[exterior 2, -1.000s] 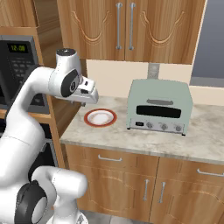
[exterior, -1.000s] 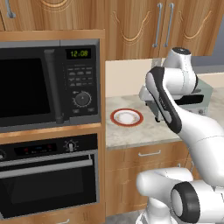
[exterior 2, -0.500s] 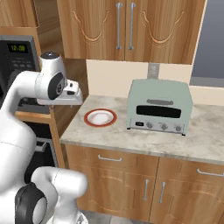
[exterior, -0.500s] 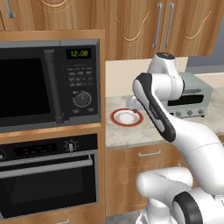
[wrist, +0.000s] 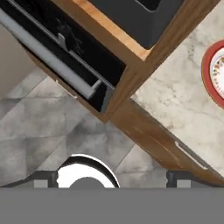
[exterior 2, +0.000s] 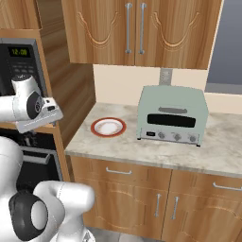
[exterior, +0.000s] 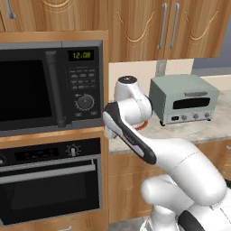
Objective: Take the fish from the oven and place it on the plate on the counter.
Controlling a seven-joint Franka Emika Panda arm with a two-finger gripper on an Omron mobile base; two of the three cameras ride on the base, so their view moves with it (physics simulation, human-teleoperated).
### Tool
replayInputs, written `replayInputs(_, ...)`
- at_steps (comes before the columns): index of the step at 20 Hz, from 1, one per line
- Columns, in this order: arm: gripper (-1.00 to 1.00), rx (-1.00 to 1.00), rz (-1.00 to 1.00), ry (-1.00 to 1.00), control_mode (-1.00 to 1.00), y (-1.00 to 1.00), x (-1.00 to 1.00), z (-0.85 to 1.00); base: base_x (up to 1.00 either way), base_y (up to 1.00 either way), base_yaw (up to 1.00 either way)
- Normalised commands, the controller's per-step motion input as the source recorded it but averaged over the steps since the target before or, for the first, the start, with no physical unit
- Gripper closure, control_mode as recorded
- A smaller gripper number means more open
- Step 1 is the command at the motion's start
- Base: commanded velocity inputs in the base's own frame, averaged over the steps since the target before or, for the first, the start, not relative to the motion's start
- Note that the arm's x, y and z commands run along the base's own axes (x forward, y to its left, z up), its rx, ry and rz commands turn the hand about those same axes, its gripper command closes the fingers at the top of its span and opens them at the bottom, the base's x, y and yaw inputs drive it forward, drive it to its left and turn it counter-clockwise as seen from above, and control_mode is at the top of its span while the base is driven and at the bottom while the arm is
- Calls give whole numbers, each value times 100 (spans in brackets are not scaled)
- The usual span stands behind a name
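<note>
Swung left off the counter (exterior 2: pixel 142 142), away from the plate (exterior 2: pixel 108 127), to the front corner of the oven (exterior: pixel 49 180) cabinet. Gripper (wrist: pixel 109 178) jaws spread wide from half-closed.

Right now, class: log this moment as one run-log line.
gripper: open, holding nothing | oven: door closed | plate: on counter, no fish

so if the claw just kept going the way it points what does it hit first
Probably the grey tiled floor: the open claw looks steeply down, just off the oven front and counter edge. Depth is unclear.
</note>
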Motion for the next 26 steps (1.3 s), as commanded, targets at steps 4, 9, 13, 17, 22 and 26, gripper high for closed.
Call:
replayInputs(4, -100, -19, 22, -1, -100, 98, -12, -88, 0, 0, 0)
replayInputs(9, -100, -23, 6, -20, -100, 81, -33, -53, 0, 0, 0)
replayInputs(13, -100, -21, 0, -38, -100, 98, -14, -53, 0, 0, 0)
replayInputs(17, -100, -15, 0, -43, -100, 69, 0, -39, 0, 0, 0)
replayInputs(22, -100, -10, 1, -19, -100, 46, 27, -40, 0, 0, 0)
replayInputs(26, -100, -3, 0, -7, -100, 54, 5, -22, 0, 0, 0)
